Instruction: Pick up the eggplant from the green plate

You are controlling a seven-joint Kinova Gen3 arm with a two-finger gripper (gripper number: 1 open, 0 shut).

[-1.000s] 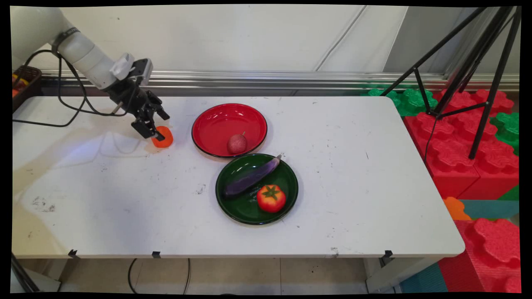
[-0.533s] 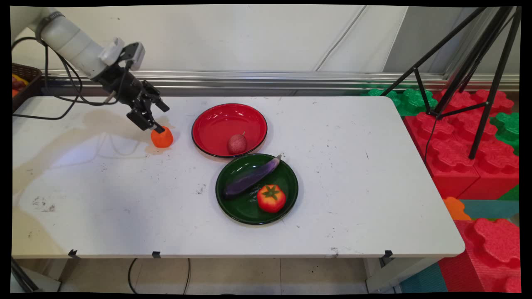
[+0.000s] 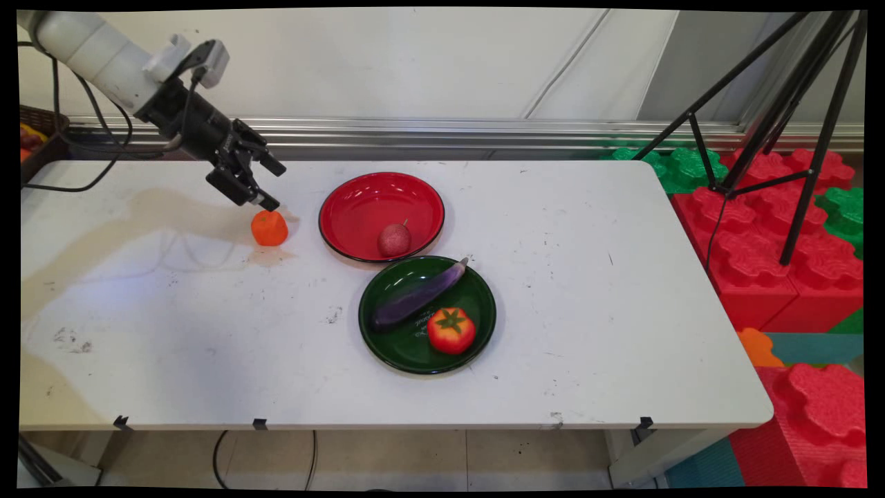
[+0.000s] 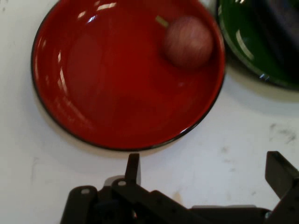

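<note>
Orange round fruit [image 3: 269, 228] sits on matte white table [image 3: 207, 332] beneath empty, wide-spread gripper [image 3: 265, 185].

I had the gripper [image 3: 266, 185] hanging just above and behind the small fruit [image 3: 269, 227], which sat on the table [image 3: 173, 332] left of one plate [image 3: 359, 200]. A round reddish fruit lay in that plate's near right part. The second plate [image 3: 477, 304] sat just in front, holding an eggplant [image 3: 417, 295] behind a tomato [image 3: 451, 330].

Main: overhead-front, far; hand: close; share red plate [image 3: 381, 214].
</note>
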